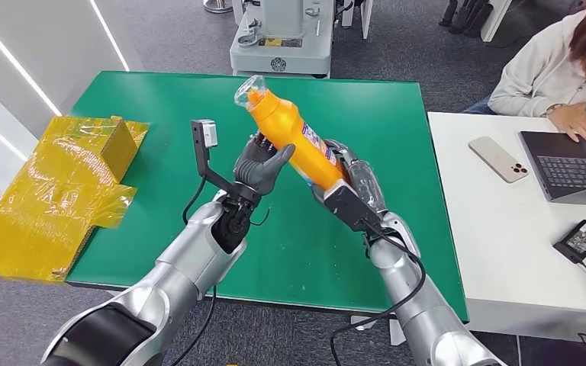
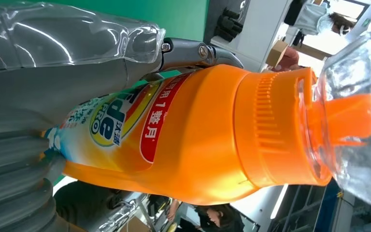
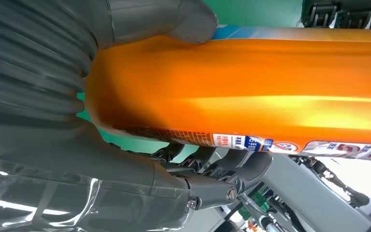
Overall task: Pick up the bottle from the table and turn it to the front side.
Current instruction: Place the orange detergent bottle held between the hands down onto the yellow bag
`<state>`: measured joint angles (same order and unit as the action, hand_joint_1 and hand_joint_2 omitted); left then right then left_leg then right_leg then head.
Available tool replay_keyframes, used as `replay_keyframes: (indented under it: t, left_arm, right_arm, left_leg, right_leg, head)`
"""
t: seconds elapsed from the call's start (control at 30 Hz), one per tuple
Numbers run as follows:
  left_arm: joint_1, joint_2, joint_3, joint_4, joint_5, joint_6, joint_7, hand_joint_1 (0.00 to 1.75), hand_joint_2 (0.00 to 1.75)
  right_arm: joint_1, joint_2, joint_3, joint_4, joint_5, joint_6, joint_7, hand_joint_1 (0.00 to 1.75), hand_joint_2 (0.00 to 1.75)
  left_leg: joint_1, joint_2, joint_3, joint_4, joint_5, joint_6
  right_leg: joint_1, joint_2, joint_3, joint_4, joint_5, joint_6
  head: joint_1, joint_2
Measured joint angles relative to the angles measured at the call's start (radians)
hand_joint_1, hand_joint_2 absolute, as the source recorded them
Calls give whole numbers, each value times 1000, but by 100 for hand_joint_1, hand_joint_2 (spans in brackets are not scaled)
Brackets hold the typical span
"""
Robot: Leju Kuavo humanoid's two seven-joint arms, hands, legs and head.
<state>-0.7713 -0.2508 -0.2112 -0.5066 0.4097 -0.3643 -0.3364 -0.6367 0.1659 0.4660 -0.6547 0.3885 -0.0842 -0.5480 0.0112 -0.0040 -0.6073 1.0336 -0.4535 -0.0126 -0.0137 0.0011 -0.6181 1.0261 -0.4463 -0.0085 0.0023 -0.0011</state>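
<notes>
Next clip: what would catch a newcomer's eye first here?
The orange bottle, held tilted above the green table between the left hand and right hand. Next, crinkled yellow wrapping on the table's left side, and a person at a laptop on the white table.

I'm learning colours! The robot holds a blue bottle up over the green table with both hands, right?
Not quite: the bottle is orange, not blue, as the head view shows. The rest is right: the left hand and right hand hold it up over the green table.
</notes>
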Motion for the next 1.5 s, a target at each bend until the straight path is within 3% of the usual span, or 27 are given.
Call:
replay_keyframes:
  t: [0.43, 0.73, 0.83, 0.97, 1.17, 1.43, 1.5]
  left_arm:
    - [-12, -5, -7, 19, -11, 2, 14, 0, 175]
    - [-24, -8, -32, 44, -51, 85, -22, 3, 175]
    - [-26, -8, -38, 48, -56, 97, -32, 26, 175]
    - [-34, -10, -45, 55, -52, 104, -38, 145, 175]
    - [-36, -10, -46, 61, -30, 100, -39, 173, 175]
    - [-35, -4, -45, 67, -1, 61, -36, 175, 175]
    - [-34, -2, -45, 68, 4, 51, -34, 175, 175]
  right_arm:
    - [3, 0, 23, 28, 14, -49, -21, 175, 175]
    - [30, -7, 28, 17, 27, -67, -9, 175, 175]
    - [39, -11, 27, 10, 29, -71, -7, 175, 175]
    - [46, -16, 27, 6, 31, -72, -5, 173, 175]
    - [48, -18, 27, 2, 36, -71, -1, 174, 175]
    - [49, -18, 27, 1, 42, -71, -9, 172, 175]
    - [49, -18, 26, 1, 43, -71, -10, 158, 175]
  left_leg:
    - [0, 0, 0, 0, 0, 0]
    - [0, 0, 0, 0, 0, 0]
    - [0, 0, 0, 0, 0, 0]
    - [0, 0, 0, 0, 0, 0]
    - [0, 1, 0, 0, 0, 0]
    - [0, 1, 0, 0, 0, 0]
    - [0, 1, 0, 0, 0, 0]
  right_leg:
    - [0, 0, 0, 0, 0, 0]
    - [0, 1, -1, 0, 0, 0]
    - [0, 1, -1, 0, 0, 0]
    - [0, 1, -1, 0, 0, 0]
    - [0, 1, -1, 0, 0, 0]
    - [0, 1, -1, 0, 0, 0]
    - [0, 1, -1, 0, 0, 0]
  head:
    - [0, 0]
    - [0, 0]
    - [0, 0]
    - [0, 0]
    - [0, 0]
    - [0, 0]
    - [0, 0]
